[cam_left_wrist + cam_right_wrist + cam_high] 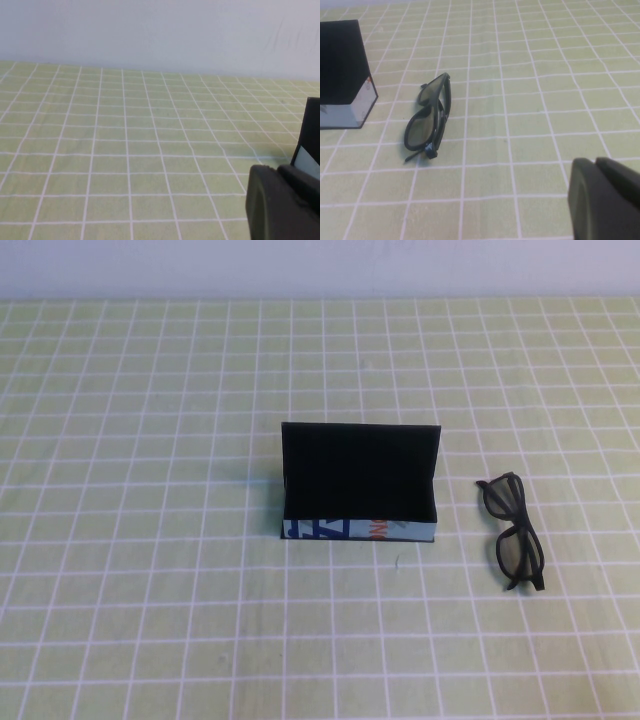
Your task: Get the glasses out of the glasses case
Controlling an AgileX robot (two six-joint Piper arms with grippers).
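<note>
The glasses case (360, 478) stands in the middle of the table, its black lid raised upright behind the white strip printed blue and orange. The black glasses (515, 530) lie folded on the cloth to the right of the case, outside it and apart from it. In the right wrist view the glasses (427, 122) lie beside the case's end (342, 75), and my right gripper (595, 162) is shut and empty, well back from them. My left gripper (279, 171) is shut with nothing in it, well to the left of the case. Neither arm shows in the high view.
A green cloth with a white grid (150, 590) covers the whole table. A pale wall (320, 265) runs along the far edge.
</note>
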